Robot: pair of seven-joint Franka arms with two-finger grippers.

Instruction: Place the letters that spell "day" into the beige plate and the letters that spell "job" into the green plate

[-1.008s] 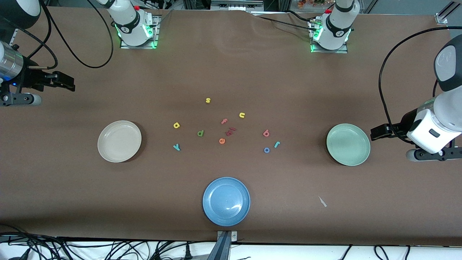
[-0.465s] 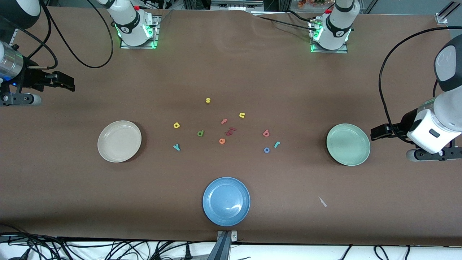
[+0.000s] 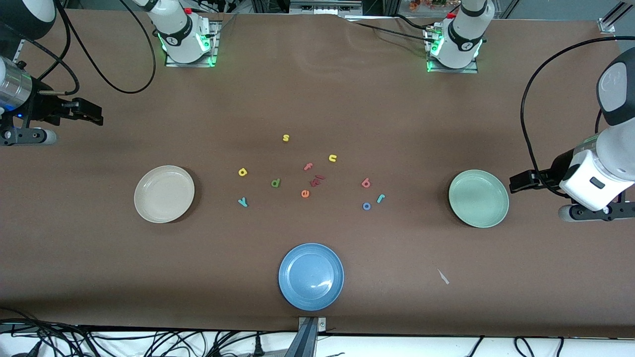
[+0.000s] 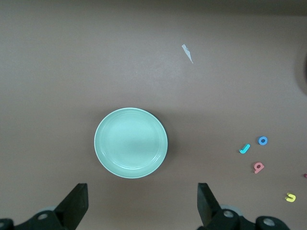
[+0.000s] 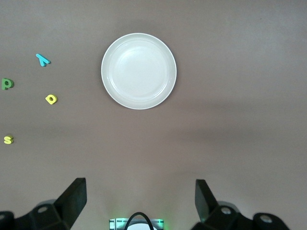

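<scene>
The yellow a, green d and teal y lie mid-table, toward the empty beige plate. The salmon b, blue o and teal j lie toward the empty green plate. My left gripper hangs open and empty beside the green plate at its arm's end of the table. My right gripper hangs open and empty at the other end, off from the beige plate. Both arms wait.
A blue plate sits near the front edge. Other letters lie among the task ones: yellow s, yellow u, pink f, orange e, a dark red one. A pale scrap lies on the cloth.
</scene>
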